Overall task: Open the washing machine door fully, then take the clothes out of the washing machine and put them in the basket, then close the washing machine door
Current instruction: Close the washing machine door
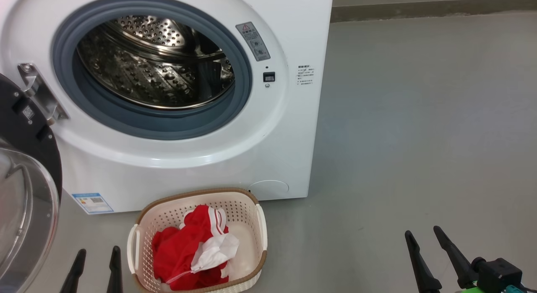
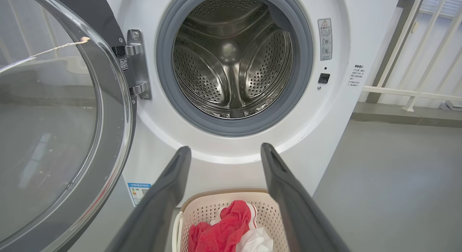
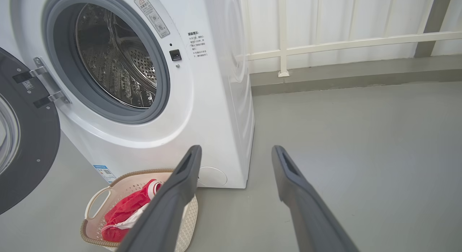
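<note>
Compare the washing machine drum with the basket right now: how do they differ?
The drum is bare shiny steel with nothing visible inside; the basket is cream plastic and holds the red clothes. The drum sits inside the washing machine; the basket stands on the floor before it. Both are perforated.

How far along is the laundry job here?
Done: the washing machine door stands wide open, the drum looks empty, and the clothes lie in the basket. In hand: nothing; the left gripper and right gripper are both open and empty. Left: closing the door.
</note>
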